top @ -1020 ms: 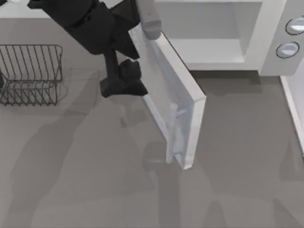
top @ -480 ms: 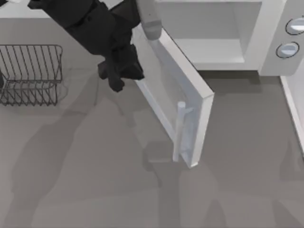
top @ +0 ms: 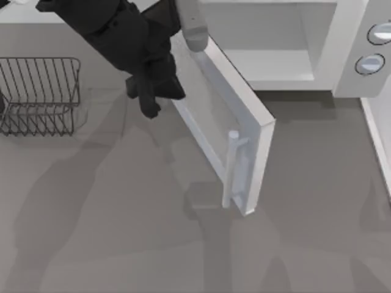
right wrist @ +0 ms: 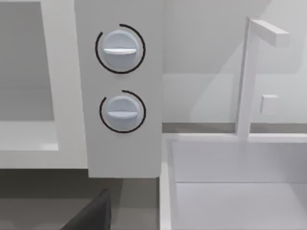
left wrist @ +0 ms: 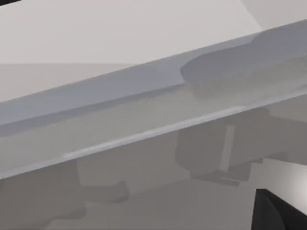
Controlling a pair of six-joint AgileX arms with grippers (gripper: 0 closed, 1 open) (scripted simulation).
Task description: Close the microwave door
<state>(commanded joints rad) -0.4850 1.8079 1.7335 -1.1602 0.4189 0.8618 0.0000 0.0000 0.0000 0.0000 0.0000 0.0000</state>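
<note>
Left gripper [top: 153,101] sits just beside the outer face of the microwave door [top: 223,125], near the hinge end, on the side facing away from the cavity; contact looks likely but I can't confirm it from above. Can't tell if its fingers are apart or together, they're hidden under the wrist. Door is roughly half open, its long edge running diagonally away from the gripper toward the free end, where the bar handle [top: 231,168] stands, well apart from the tool. The microwave [top: 342,49] cavity lies beyond the door from the gripper, so the closing push goes straight through the panel toward it. My read: pushing this close to the hinge gives poor leverage; sliding out toward the handle would swing it easier. Left arm is clearly nearer; the right arm is off by the knobs [right wrist: 120,50], idle.
</note>
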